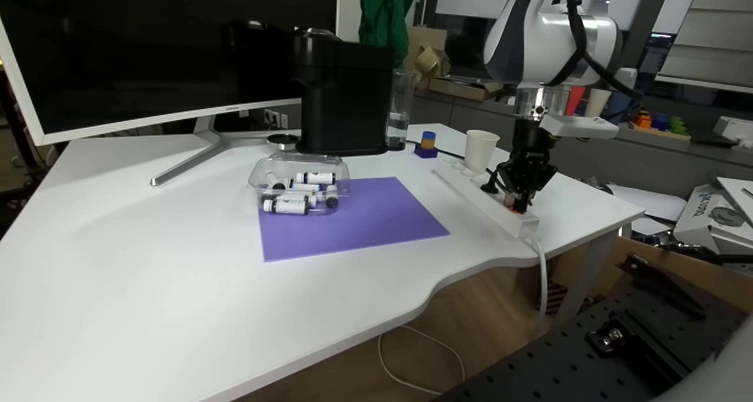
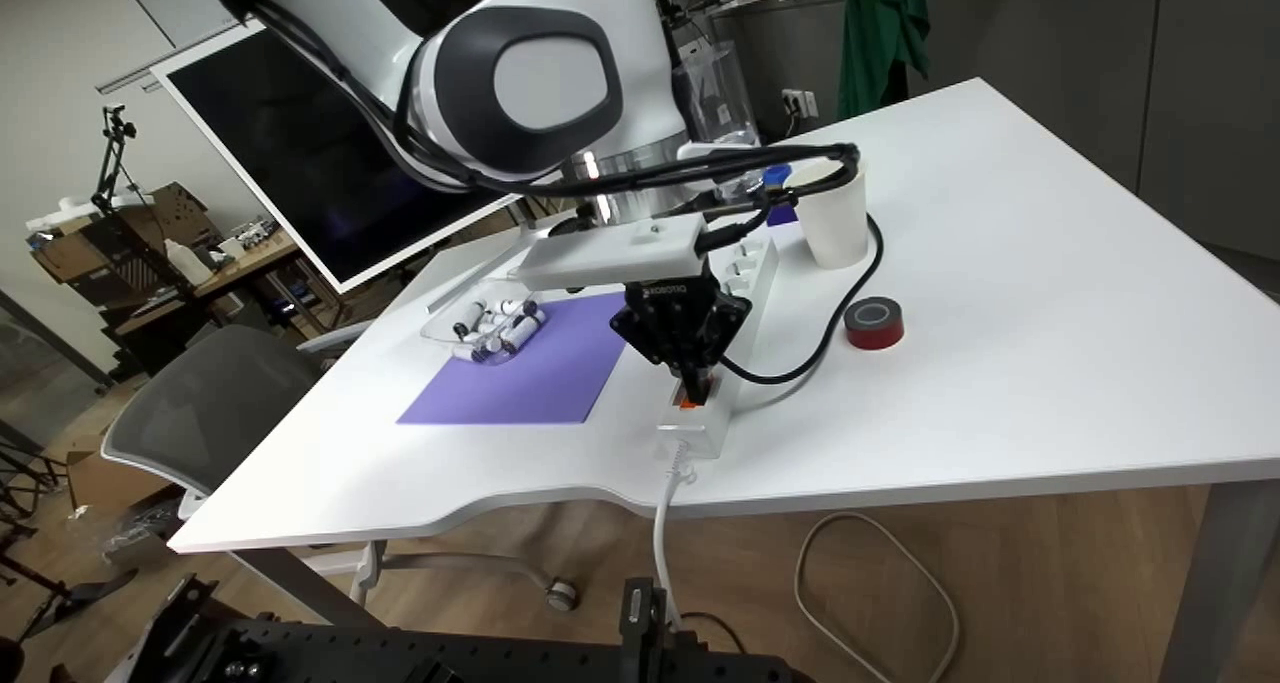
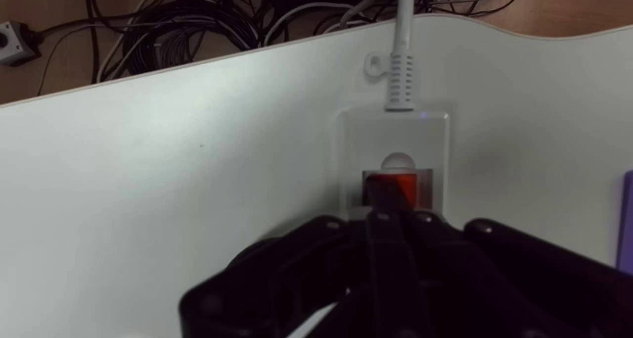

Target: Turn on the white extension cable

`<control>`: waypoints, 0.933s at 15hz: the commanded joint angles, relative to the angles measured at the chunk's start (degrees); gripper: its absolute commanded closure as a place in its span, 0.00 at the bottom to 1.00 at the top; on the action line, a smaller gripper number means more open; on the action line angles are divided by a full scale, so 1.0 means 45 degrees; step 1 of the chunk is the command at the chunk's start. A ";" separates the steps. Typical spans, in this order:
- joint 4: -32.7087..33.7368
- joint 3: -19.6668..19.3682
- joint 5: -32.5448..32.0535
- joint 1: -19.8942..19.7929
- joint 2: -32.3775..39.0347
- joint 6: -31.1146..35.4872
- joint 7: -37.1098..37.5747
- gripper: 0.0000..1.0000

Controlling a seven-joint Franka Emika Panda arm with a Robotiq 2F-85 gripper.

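Observation:
The white extension cable, a long narrow power strip [image 1: 500,212], lies on the white table near its edge; it also shows in an exterior view [image 2: 700,430] and the wrist view [image 3: 395,135]. Its white cord [image 3: 403,80] runs off the table edge. The small orange-red switch [image 3: 407,187] sits at the cord end. My gripper [image 1: 520,206] points down over this switch, fingers together and holding nothing. In the wrist view the dark fingertips [image 3: 390,194] cover the switch's left part and appear to touch it. Whether the switch is pressed in, I cannot tell.
A black cord [image 2: 830,338] plugs into the strip close to my gripper. A white cup [image 1: 480,150] and small colored blocks [image 1: 426,148] stand by the far end. A red tape roll [image 2: 874,325], a purple mat [image 1: 365,225] and a clear box of bottles [image 1: 300,187] lie around.

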 commanded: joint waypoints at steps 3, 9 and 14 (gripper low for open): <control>0.0296 0.0337 0.0384 -0.0220 0.0557 0.0101 -0.0654 1.00; -0.1975 -0.0020 -0.1172 0.0845 -0.2725 0.0326 -0.0663 1.00; -0.2926 -0.0423 -0.3288 0.2016 -0.6255 -0.1584 0.0503 0.54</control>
